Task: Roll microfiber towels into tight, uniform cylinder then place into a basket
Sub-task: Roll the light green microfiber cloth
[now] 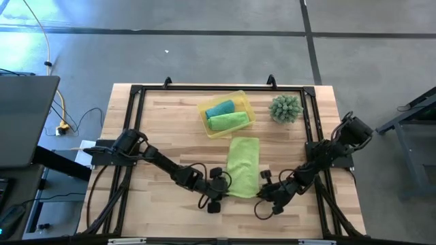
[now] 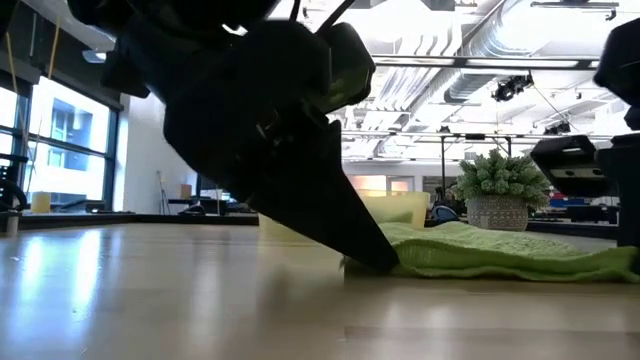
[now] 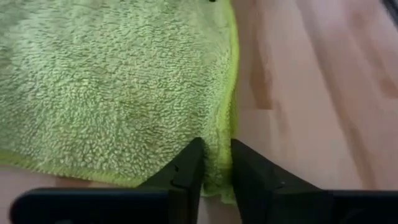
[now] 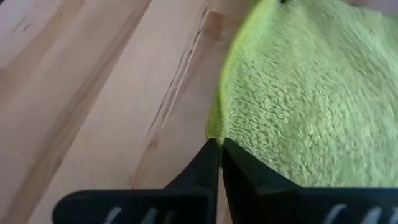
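Both my arms are down low at the table's near edge, reaching inward toward each other. Left gripper (image 3: 214, 163) sits at the near-left corner of the flat lime-green towel (image 1: 243, 165), fingers nearly closed w/ the hem pinched between them. Right gripper (image 4: 220, 155) is at the near-right corner, fingers pressed together on the towel edge. Wrists angled down, elbows bent outward.
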Action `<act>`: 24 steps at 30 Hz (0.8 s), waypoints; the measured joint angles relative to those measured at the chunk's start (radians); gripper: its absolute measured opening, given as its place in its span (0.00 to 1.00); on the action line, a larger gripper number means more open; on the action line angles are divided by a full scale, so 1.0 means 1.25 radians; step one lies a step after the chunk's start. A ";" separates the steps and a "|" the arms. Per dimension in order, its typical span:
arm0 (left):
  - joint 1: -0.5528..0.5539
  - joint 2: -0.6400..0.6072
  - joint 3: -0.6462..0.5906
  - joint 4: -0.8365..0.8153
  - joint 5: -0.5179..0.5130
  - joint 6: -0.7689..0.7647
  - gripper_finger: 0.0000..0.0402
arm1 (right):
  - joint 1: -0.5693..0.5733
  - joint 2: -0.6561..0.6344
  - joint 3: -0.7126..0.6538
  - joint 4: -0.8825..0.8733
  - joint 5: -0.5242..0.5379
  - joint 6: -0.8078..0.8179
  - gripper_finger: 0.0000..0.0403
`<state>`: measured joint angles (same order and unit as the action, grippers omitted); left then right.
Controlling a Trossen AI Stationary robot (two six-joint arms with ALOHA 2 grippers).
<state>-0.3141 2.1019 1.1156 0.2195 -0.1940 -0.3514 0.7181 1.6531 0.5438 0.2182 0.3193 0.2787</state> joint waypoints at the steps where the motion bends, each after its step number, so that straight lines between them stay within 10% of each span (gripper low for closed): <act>1: 0.000 0.000 0.000 0.007 0.007 -0.006 0.15 | -0.001 -0.004 0.000 -0.002 -0.003 0.018 0.01; 24: -0.003 -0.058 -0.001 0.009 0.041 -0.127 0.01 | -0.136 -0.112 -0.002 -0.014 -0.144 0.383 0.00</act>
<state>-0.3180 2.0289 1.1145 0.2313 -0.1422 -0.5100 0.5484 1.5127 0.5411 0.2010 0.1392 0.7579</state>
